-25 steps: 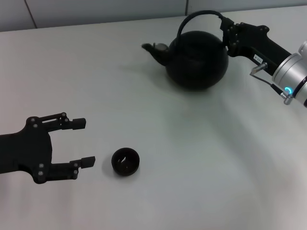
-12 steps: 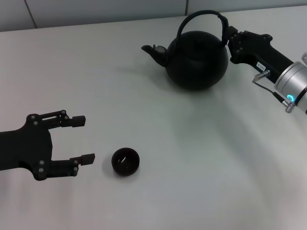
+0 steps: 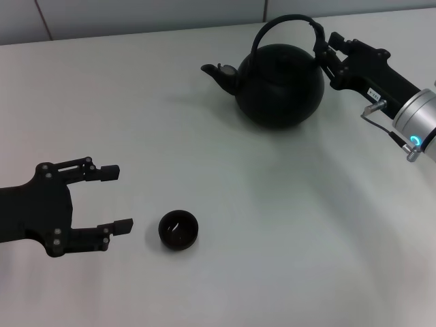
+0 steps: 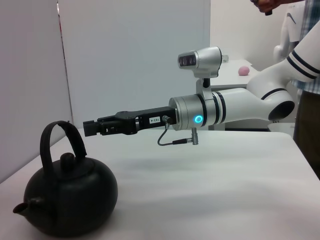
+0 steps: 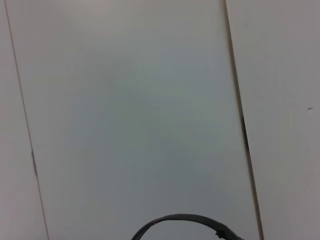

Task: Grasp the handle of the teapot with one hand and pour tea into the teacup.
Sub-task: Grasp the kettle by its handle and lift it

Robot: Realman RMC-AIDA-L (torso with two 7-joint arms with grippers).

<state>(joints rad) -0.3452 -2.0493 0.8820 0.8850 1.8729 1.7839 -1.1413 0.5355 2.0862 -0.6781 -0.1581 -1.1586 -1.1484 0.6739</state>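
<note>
Head view: the right gripper (image 3: 325, 49), at about 1 o'clock of the table (image 3: 272, 204), has drawn back a little toward 3 o'clock since a second ago. One of its tips now sits just beside the right foot of the handle (image 3: 283, 24), the other still over it; the fingers are slightly parted. The teapot (image 3: 279, 85) has kept its place, spout toward 9 o'clock. The left gripper (image 3: 112, 197) has barely shifted and waits at 8 o'clock, fingers spread wide and holding nothing. The teacup (image 3: 178, 230) stands just beside those fingertips, toward 3 o'clock of them, apart from them. Bare table lies between the teacup and the teapot, which are well apart.

Left wrist view: the teapot (image 4: 70, 200) stands on the white table (image 4: 225, 200), and the right gripper (image 4: 90, 128) hovers level with the top of the handle (image 4: 62, 140), close to it; contact cannot be told.

Right wrist view: only the arch of the handle (image 5: 185, 220) shows before a pale panelled wall (image 5: 125, 100).
</note>
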